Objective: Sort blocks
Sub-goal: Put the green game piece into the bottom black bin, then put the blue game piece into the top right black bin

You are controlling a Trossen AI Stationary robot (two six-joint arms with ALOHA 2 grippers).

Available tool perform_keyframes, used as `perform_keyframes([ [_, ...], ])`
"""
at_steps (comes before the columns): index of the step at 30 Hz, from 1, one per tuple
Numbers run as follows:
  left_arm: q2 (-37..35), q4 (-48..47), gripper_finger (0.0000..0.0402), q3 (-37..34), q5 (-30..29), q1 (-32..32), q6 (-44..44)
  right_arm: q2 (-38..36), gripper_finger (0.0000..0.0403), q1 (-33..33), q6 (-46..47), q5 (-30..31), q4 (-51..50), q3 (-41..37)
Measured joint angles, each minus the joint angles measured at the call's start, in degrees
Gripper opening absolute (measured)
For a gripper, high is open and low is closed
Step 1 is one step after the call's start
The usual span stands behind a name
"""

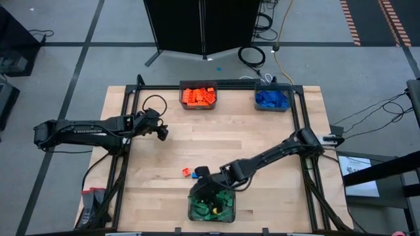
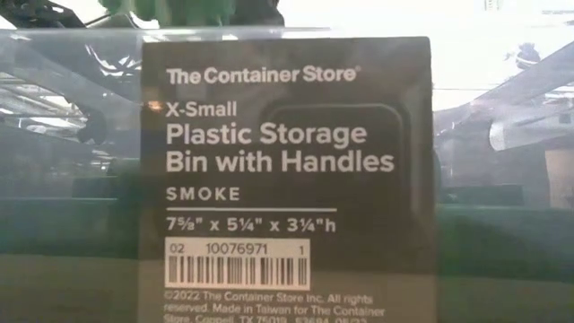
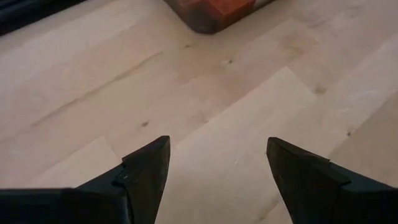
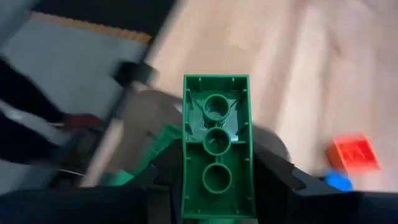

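Blocks sorted by colour, two loose.
Orange blocks [image 1: 198,96] at 12 o'clock, blue blocks [image 1: 272,98] at 1, green blocks [image 1: 212,207] at 6; one green block [image 4: 217,155] held underside-up; orange [image 1: 186,172] and seemingly blue [image 1: 195,175] strays touching, mid-table.

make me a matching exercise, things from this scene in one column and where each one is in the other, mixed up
Things:
1. orange blocks bin
2. blue blocks bin
3. green block
4. left tool

Places or states:
a. at the table's far edge, near the right corner
b. open, over bare wood on the table's left side
c. at the table's far edge, near the middle
d. held in the right tool, above the bin of green blocks

Right pairs: 1-c, 2-a, 3-d, 4-b
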Motion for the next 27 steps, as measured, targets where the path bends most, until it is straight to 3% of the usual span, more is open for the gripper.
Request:
perform_keyframes([
  [6,-0.01,-0.41,0.0270,0.00,1.93,-0.05,1.05,1.30,0.0125,1.48,7.39,5.41,-3.75,0.00],
  [12,0.00,-0.40,0.0270,0.00,2.52,-0.07,1.88,1.37,0.0258,1.64,13.18,5.46,-8.88,0.00],
  [15,-0.01,-0.13,0.0270,0.00,2.51,-0.07,3.02,1.35,0.0293,1.63,14.51,5.46,-10.40,0.00],
  [19,-0.01,-0.16,0.0270,0.00,2.53,-0.07,3.04,1.06,0.0299,1.53,14.43,5.67,-9.53,-0.01],
  [25,-0.01,-0.16,0.0270,0.00,2.54,-0.07,2.78,-4.03,0.0277,-0.31,10.47,5.86,-1.78,0.00],
  [27,-0.01,-0.14,0.0270,0.00,2.56,-0.07,2.67,-6.03,0.0271,-0.77,8.01,8.52,-1.52,0.04],
])
